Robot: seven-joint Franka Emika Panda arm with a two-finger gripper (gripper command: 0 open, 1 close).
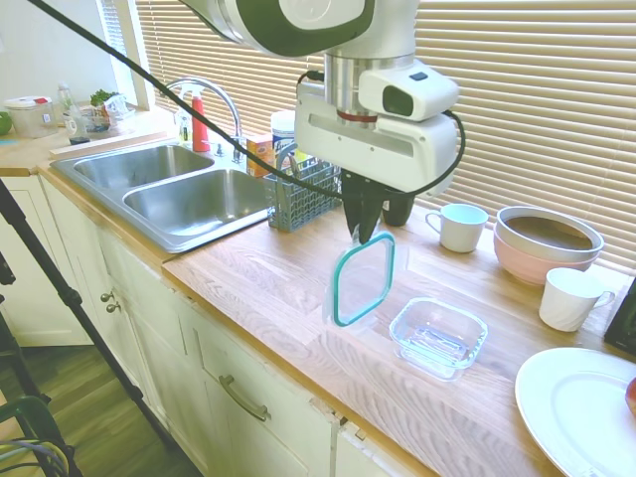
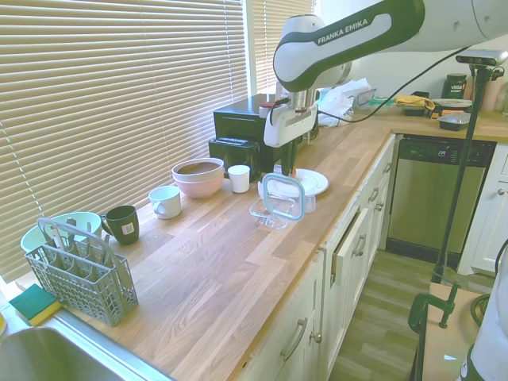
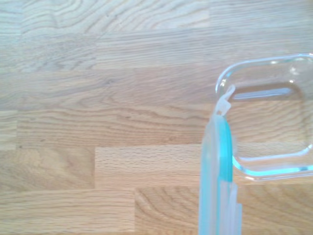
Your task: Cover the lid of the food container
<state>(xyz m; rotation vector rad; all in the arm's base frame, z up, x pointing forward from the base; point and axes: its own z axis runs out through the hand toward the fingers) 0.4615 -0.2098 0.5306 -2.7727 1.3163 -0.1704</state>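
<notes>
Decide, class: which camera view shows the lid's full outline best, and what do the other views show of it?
The first exterior view: the lid hangs on edge from the tool, its teal rim visible all round, beside the food container. The second exterior view shows it smaller and farther off. The wrist view shows it edge-on, a thin teal strip.

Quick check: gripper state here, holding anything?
Gripper: closed on the top edge of the lid, which hangs upright above the counter, beside the food container.
</notes>
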